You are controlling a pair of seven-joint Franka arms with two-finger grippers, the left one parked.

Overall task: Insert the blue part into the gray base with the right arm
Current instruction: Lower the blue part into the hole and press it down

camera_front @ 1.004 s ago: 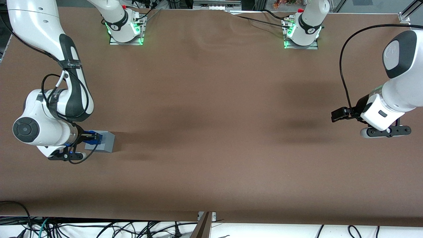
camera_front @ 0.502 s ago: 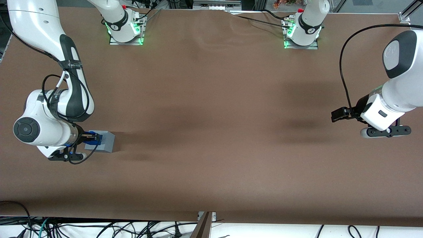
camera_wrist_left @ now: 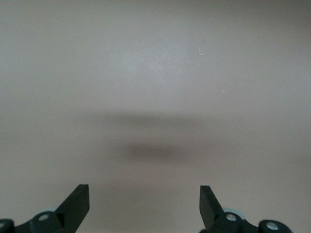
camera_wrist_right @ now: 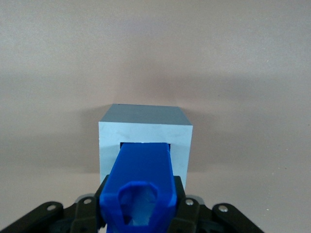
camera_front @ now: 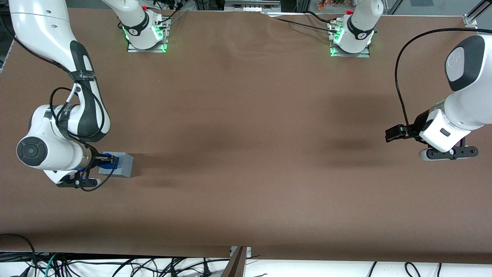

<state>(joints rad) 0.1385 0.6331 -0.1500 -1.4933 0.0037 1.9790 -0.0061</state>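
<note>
The gray base (camera_front: 123,164) stands on the brown table toward the working arm's end. My right arm's gripper (camera_front: 103,161) hangs directly over the base, shut on the blue part (camera_front: 108,161). In the right wrist view the blue part (camera_wrist_right: 142,179) sits between the two black fingers (camera_wrist_right: 186,206), and its lower end reaches into the square recess in the top of the gray base (camera_wrist_right: 145,141). How deep it sits is hidden by the part itself.
Two arm bases with green lights (camera_front: 146,30) (camera_front: 351,36) stand at the table edge farthest from the front camera. Cables (camera_front: 115,265) hang below the near edge. The brown table (camera_front: 246,154) spreads wide toward the parked arm's end.
The right arm has shifted very slightly; the gripper and blue part stay over the gray base.
</note>
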